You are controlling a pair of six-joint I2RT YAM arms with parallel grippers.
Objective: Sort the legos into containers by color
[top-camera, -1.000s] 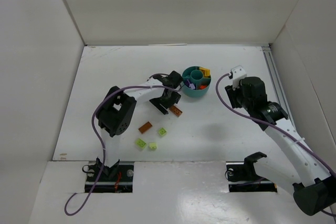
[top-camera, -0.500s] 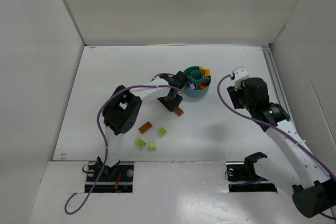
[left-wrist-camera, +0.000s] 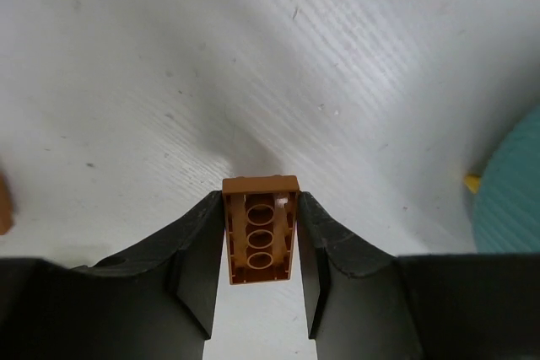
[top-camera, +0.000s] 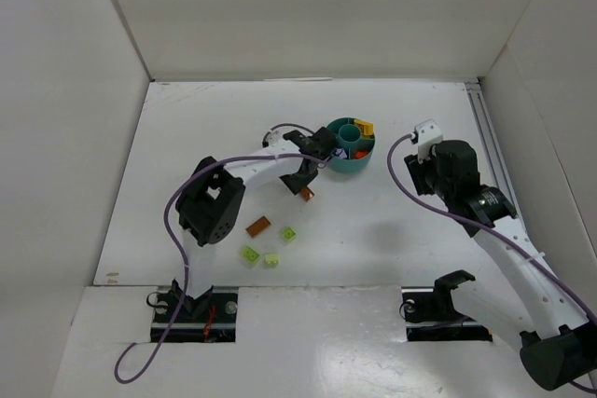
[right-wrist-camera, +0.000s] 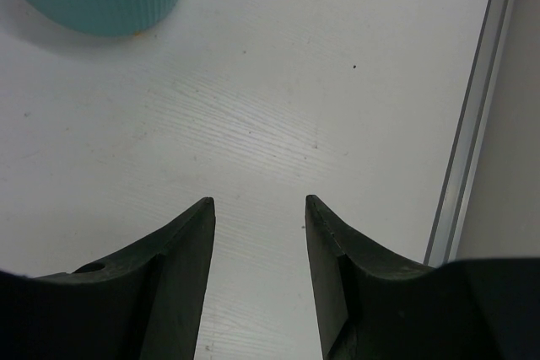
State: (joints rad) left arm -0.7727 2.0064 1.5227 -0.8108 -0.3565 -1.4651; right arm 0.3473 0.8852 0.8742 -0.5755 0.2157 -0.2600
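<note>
The left tool (left-wrist-camera: 260, 201) is clamped on a brown brick (left-wrist-camera: 260, 242). Its two fingers press flat against the brick's long sides, so the narrow piece cannot twist out. The hollow underside, with its three round tubes, faces the wrist camera. Whether the brick is clear of the tabletop (top-camera: 392, 230) or resting on it I cannot tell — a shadow lies just beyond its far end.

The teal dish (top-camera: 347, 167) sits just ahead of this tool and to its right, near enough that only a short carry should be needed. The grip looks suited to that: the brick pokes a little past the fingertips, so it can drop freely into a compartment. In the overhead view, orange-yellow pieces (top-camera: 366, 127) and an orange-red piece (top-camera: 341, 152) lie in separate compartments. The brown one probably wants a compartment of its own.

Behind the left tool, toward its base, lie a second brown brick (top-camera: 258, 226) and three lime green bricks (top-camera: 290, 235) — all well apart from the dish and not yet sorted.

The right tool (right-wrist-camera: 257, 208) stands about half open with nothing between its fingers. It is over bare tabletop, with the dish ahead of it and to its left. It seems parked there to keep out of the other arm's way.
</note>
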